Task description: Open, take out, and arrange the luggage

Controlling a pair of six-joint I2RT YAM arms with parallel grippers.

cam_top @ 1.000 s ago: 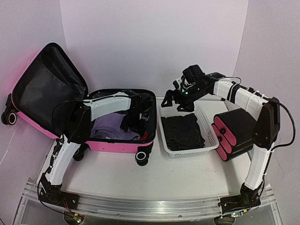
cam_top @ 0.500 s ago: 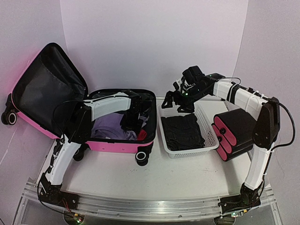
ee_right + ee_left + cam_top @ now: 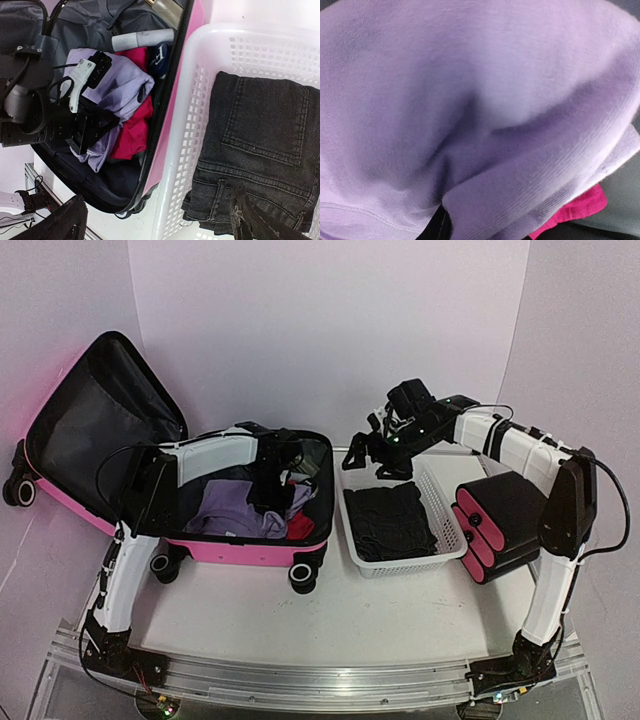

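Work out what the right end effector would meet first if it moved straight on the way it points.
Probably the black jeans lying in the white basket, which the open right end effector hangs over. Depth is unclear, so the basket's wall beside the luggage could come first.

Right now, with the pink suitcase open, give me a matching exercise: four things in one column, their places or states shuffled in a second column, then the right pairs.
Things
1. dark jeans
2. lilac garment
3. black cases with pink ends
4. luggage lid

Places or states
A. stacked to the right of the white basket
B. raised open, at the left
C. folded inside that basket
D. inside the pink luggage

Pairs: 1-C, 2-D, 3-A, 4-B
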